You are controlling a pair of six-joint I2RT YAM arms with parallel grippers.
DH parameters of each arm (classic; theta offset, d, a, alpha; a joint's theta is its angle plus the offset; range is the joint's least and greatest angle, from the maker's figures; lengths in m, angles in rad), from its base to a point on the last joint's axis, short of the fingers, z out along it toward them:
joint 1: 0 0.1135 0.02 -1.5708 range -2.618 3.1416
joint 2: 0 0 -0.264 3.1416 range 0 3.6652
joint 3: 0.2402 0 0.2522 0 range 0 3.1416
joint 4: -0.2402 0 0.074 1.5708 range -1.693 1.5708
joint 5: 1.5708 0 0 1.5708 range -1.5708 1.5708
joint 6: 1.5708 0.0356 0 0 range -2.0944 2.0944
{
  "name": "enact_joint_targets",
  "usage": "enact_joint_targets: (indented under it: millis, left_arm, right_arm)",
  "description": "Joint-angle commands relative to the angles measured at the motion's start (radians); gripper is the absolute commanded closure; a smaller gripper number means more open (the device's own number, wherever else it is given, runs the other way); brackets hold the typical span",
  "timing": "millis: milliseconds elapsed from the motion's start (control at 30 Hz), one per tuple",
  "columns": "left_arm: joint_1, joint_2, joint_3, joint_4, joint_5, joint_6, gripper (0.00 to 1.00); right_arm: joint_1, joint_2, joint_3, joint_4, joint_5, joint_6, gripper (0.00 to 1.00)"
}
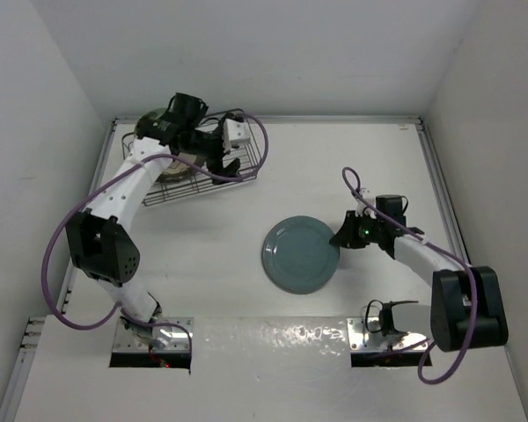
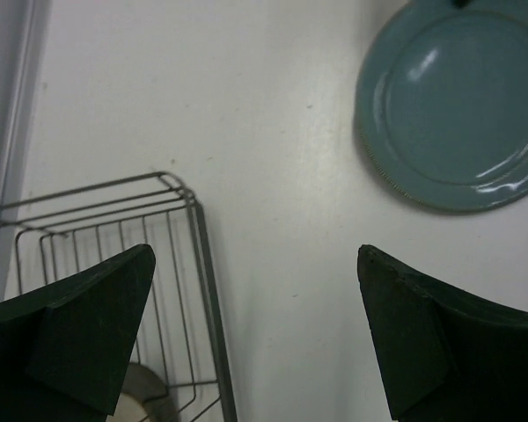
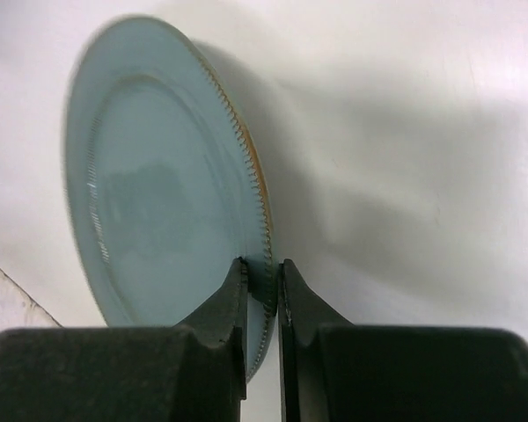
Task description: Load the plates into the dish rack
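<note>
The dusty blue-teal plate (image 1: 299,253) is at the table's middle, and it also shows in the left wrist view (image 2: 458,105). My right gripper (image 1: 346,234) is shut on its right rim; the right wrist view shows both jaws clamped on the edge (image 3: 262,268) of the plate (image 3: 167,176). The dark wire dish rack (image 1: 246,167) stands at the far left. A cream plate with a dark rim (image 1: 178,172) and a pale greenish plate (image 1: 151,120) sit in it, partly hidden by my left arm. My left gripper (image 1: 229,162) hangs open and empty over the rack's near right corner (image 2: 198,237).
White walls close in the table on the left, back and right. A metal rail (image 1: 440,185) runs along the right edge. Purple cables loop off both arms. The arm bases (image 1: 150,338) sit at the near edge.
</note>
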Motion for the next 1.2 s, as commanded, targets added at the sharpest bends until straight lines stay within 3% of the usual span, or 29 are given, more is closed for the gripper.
enact_joint_targets:
  millis: [0, 233, 400, 533, 833, 900, 933, 967, 1033, 1067, 1133, 1167]
  left_arm:
    - [-0.043, -0.004, -0.01, -0.043, 0.094, 0.069, 0.04]
    - [-0.176, 0.104, -0.036, -0.098, 0.137, 0.195, 0.0]
    - [-0.268, 0.203, -0.059, 0.012, 0.134, 0.149, 0.0]
    - [-0.279, 0.276, -0.034, 0.061, 0.188, 0.103, 0.0]
    - [-0.339, 0.417, -0.01, 0.202, 0.108, -0.017, 0.01]
    - [-0.339, 0.421, -0.01, 0.21, 0.101, -0.002, 0.09]
    - [-0.34, 0.421, -0.008, 0.193, 0.105, 0.003, 0.18]
    - [-0.342, 0.421, -0.004, 0.176, 0.123, 0.027, 0.35]
    - [-0.345, 0.419, 0.003, 0.094, 0.14, 0.084, 0.51]
    - [-0.348, 0.418, 0.007, 0.068, 0.145, 0.1, 0.7]
    - [-0.348, 0.413, 0.007, 0.002, 0.157, 0.129, 0.82]
    - [-0.348, 0.407, 0.006, -0.012, 0.162, 0.132, 0.94]
  right_arm:
    - [0.029, -0.068, -0.005, 0.23, -0.015, -0.04, 1.0]
    - [0.193, -0.058, 0.006, 0.303, 0.007, -0.048, 1.0]
    - [0.223, -0.09, -0.01, 0.424, -0.015, 0.014, 1.0]
    - [0.244, -0.127, 0.009, 0.409, -0.024, -0.012, 1.0]
    - [0.259, -0.154, -0.036, 0.444, -0.042, 0.0, 1.0]
    - [0.259, -0.17, -0.039, 0.448, -0.038, 0.002, 1.0]
    - [0.259, -0.174, -0.039, 0.446, -0.035, 0.0, 1.0]
    - [0.259, -0.18, -0.036, 0.442, -0.023, -0.004, 1.0]
    - [0.259, -0.184, -0.033, 0.432, -0.013, -0.012, 1.0]
    - [0.261, -0.185, -0.03, 0.428, -0.006, -0.017, 1.0]
    - [0.259, -0.188, -0.03, 0.419, 0.005, -0.024, 1.0]
    - [0.259, -0.191, -0.033, 0.42, 0.01, -0.028, 1.0]
